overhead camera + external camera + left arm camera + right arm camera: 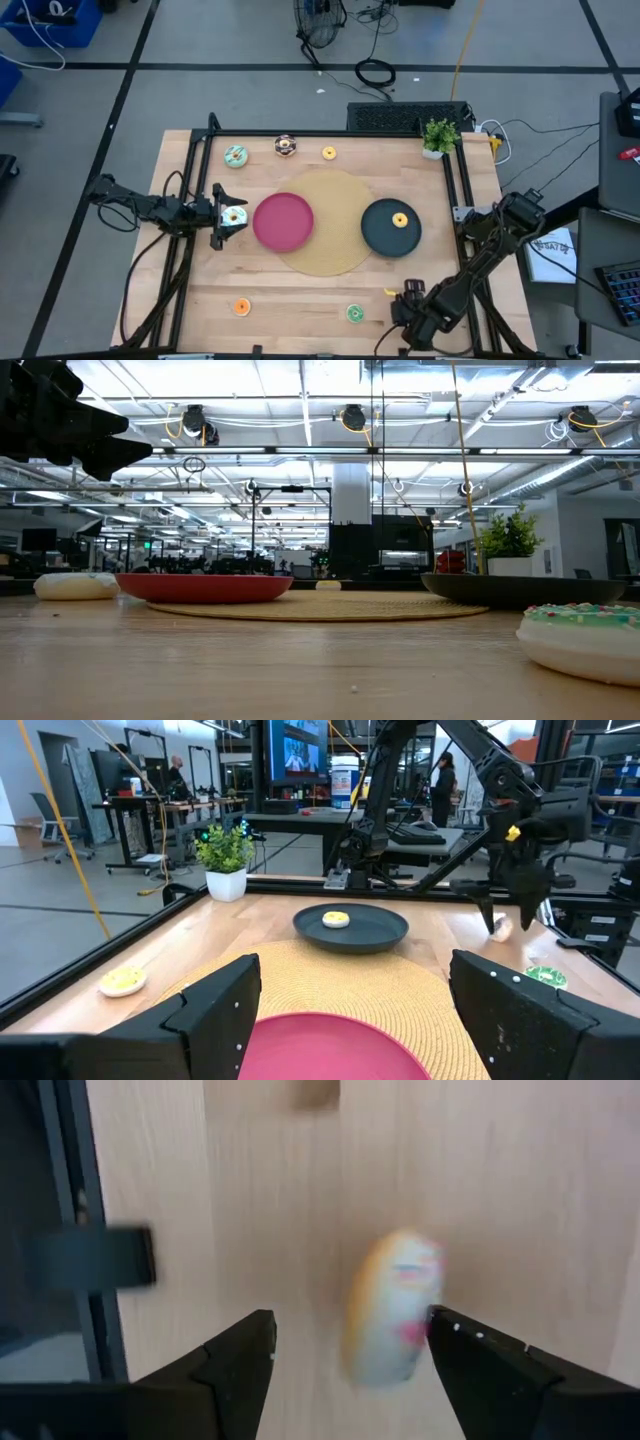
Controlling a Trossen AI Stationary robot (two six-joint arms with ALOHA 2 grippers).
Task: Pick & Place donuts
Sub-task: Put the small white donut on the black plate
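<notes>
My left gripper (226, 215) is open and raised, as the low view (60, 420) shows. Under it a white-and-teal donut (235, 215) lies flat on the wood left of the pink plate (283, 222). My right gripper (410, 296) points down near the table's near right corner, open. A pale donut with pink marks (392, 1310) shows blurred between its fingers, standing close to one of them. Another yellow donut (400, 219) lies on the black plate (378, 232). Teal (236, 156), chocolate (286, 146), yellow (329, 153), orange (241, 307) and green (355, 313) donuts lie on the table. My right gripper has the pale donut's rim (425, 1305) right beside one finger (470, 1350). The picture is blurred there, and I cannot tell whether they touch. The fingers come from above, pointing down.
A round woven mat (335, 255) lies under both plates. A small potted plant (439, 136) stands at the far right corner. Black frame rails (196, 180) run along the table's left and right sides. Bare wood lies between the orange and green donuts.
</notes>
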